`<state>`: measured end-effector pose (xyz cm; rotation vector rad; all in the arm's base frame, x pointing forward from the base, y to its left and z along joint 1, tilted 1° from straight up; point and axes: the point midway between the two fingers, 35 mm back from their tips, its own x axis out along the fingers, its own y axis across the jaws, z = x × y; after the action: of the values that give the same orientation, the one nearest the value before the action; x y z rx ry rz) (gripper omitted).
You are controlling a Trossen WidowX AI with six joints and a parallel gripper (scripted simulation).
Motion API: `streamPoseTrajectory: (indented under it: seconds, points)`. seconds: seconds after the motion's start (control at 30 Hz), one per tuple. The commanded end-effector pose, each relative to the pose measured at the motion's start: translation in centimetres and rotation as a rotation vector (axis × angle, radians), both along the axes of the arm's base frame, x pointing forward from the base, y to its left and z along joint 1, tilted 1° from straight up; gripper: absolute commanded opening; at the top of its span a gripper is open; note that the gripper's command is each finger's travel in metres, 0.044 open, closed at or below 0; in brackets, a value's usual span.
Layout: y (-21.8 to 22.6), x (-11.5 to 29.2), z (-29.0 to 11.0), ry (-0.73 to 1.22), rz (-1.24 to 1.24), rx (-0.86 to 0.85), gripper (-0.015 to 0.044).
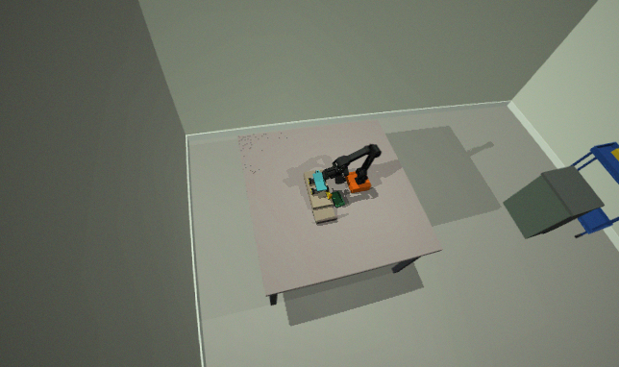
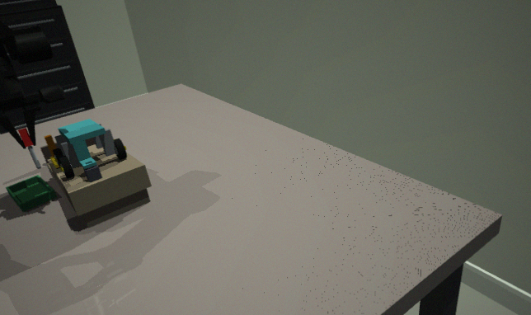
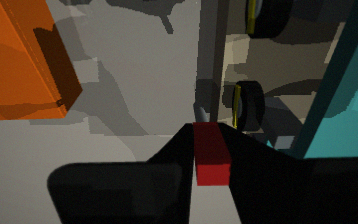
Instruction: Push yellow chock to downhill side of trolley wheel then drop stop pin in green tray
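Note:
My gripper [image 2: 25, 138] [image 3: 203, 129] is shut on the stop pin's red head [image 2: 24, 137] [image 3: 212, 157]. The pin's grey shaft [image 2: 35, 158] hangs down, free of the trolley, over the table beside the ramp and just beyond the green tray [image 2: 29, 193] [image 1: 338, 199]. The teal trolley [image 2: 82, 138] [image 1: 318, 181] [image 3: 345, 115] stands on the tan ramp [image 2: 110, 185] [image 1: 326, 213]. The chock's orange handle [image 2: 49, 142] and yellow body [image 2: 55, 162] [image 1: 328, 195] sit against the trolley's wheel [image 2: 65, 165] on the side facing my gripper. Two black wheels [image 3: 250, 105] [image 3: 267, 15] show in the wrist view.
The arm's orange base [image 1: 359, 183] [image 3: 15, 60] stands on the table right of the ramp and tray. A dark cabinet-like block [image 2: 48, 62] rises behind the arm. Off the table, a grey box and a blue cart [image 1: 604, 192] stand on the floor at right.

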<state>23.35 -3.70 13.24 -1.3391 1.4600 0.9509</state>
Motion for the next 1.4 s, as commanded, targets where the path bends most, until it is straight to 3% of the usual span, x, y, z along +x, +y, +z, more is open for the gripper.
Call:
streamPoseTrajectory:
  seconds: [0.0, 0.87, 1.07, 1.37]
  points:
    - [1.6, 0.2, -0.3, 0.005, -0.005, -0.004, 0.0]
    - [11.1, 1.0, -1.8, 0.005, -0.005, 0.005, 0.0]
    - [11.7, 1.0, -1.9, 0.006, 0.0, 0.007, 0.0]
    - [11.5, 0.9, -1.9, 0.051, 0.244, 0.045, 0.0]
